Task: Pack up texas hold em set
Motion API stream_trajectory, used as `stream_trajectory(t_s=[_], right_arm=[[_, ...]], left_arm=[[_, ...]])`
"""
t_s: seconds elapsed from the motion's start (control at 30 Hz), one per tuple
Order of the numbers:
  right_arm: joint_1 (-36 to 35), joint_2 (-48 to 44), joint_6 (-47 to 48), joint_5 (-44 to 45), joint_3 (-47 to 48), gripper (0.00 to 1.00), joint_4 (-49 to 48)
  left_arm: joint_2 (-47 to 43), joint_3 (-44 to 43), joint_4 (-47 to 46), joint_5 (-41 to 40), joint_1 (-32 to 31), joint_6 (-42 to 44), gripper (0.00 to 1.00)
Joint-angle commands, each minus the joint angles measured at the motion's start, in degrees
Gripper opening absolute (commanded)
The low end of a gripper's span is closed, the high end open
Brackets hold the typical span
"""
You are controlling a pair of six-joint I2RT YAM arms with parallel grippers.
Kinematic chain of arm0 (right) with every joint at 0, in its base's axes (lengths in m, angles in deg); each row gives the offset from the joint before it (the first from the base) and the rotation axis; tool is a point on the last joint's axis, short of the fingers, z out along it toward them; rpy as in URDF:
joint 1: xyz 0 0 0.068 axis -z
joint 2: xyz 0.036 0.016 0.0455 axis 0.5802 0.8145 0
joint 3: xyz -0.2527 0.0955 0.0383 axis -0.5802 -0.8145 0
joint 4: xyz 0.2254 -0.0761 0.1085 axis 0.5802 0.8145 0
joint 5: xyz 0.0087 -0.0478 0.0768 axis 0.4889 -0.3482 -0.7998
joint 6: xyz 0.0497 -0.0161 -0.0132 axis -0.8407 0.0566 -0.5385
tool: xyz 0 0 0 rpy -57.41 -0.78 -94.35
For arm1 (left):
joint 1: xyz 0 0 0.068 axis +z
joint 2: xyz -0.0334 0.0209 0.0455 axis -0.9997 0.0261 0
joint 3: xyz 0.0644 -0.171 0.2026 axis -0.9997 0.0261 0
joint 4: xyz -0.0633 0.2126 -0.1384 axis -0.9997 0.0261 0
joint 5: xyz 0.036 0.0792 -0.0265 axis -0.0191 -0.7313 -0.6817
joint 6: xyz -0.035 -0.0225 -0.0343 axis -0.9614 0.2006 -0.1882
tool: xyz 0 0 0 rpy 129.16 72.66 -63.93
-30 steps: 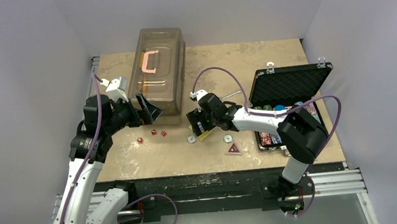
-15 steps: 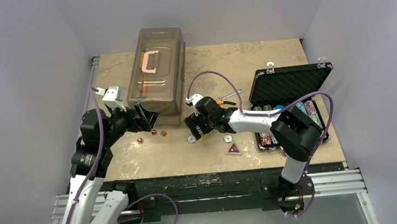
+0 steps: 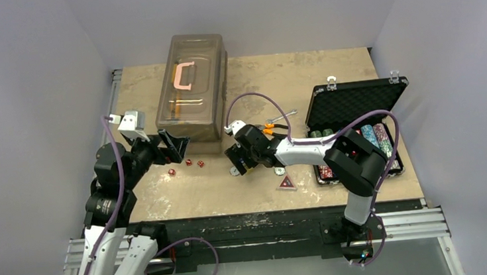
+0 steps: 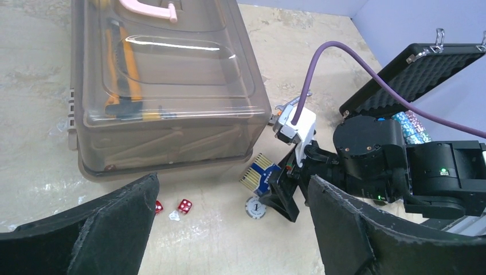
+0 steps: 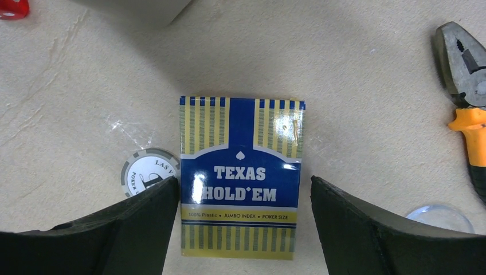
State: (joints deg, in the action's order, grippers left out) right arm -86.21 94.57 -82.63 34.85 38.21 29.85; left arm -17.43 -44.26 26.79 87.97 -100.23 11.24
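The blue and yellow card box [image 5: 240, 172] lies flat on the table between the fingers of my open right gripper [image 5: 243, 229], which straddles it. The left finger is near its edge and the right finger stands apart. A round poker chip lies just left of it. My left gripper [image 3: 176, 146] is open and empty above the red dice [image 3: 188, 162]; two dice [image 4: 184, 205] show between its fingers. The black case [image 3: 356, 104] stands open at the right, with chips [image 3: 354, 144] inside. A second poker chip and the red triangle token [image 3: 287, 183] lie in front.
The large brown box [image 3: 193, 88] with a pink handle stands at the back left, close behind my left gripper. Orange-handled pliers [image 5: 467, 114] lie right of the card box. A clear round disc [image 5: 441, 217] lies by my right finger.
My right gripper has moved a little lower over the card box. My left arm has drawn back to the left, its gripper still open.
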Motion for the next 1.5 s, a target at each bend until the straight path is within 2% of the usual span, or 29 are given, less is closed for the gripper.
stream_trajectory(t_s=[0.0,0.23,0.43,0.7,0.87,1.07,1.17,1.33,1.47], right_arm=[[-1.03,0.5,0.48,3.71,2.8,0.81,-0.52],[-1.71,1.37,-0.07,7.26,4.07,0.81,-0.44],[-1.73,2.2,-0.33,7.63,5.03,0.72,0.27],[-1.82,2.41,0.04,7.59,3.95,0.73,-0.04],[-2.17,2.43,-1.14,8.88,4.05,0.71,0.1],[-2.17,1.47,-3.62,11.12,3.21,0.56,0.14],[-2.17,0.53,-5.51,12.75,3.22,0.39,0.97],[-2.17,-3.64,-9.34,15.05,2.87,0.36,4.22],[-1.97,-7.95,-13.65,20.15,2.93,0.3,10.16]], left_arm=[[0.52,-0.12,-2.33,-0.79,0.39,1.47,0.97],[0.7,-0.09,-2.34,-0.87,0.39,1.43,0.97],[1.0,-0.04,-2.26,-0.77,0.39,1.41,0.97],[1.15,-0.12,-2.07,-0.77,0.39,1.49,0.97],[1.19,-0.05,-2.07,-0.84,0.39,1.51,0.97],[1.33,-0.06,-2.03,-0.79,0.39,1.51,0.97],[1.28,-0.14,-1.98,-0.83,0.39,1.59,0.97],[1.63,-0.28,-1.82,-0.81,0.39,1.51,0.97],[3.0,-0.97,-1.96,-0.24,0.39,0.03,0.97]])
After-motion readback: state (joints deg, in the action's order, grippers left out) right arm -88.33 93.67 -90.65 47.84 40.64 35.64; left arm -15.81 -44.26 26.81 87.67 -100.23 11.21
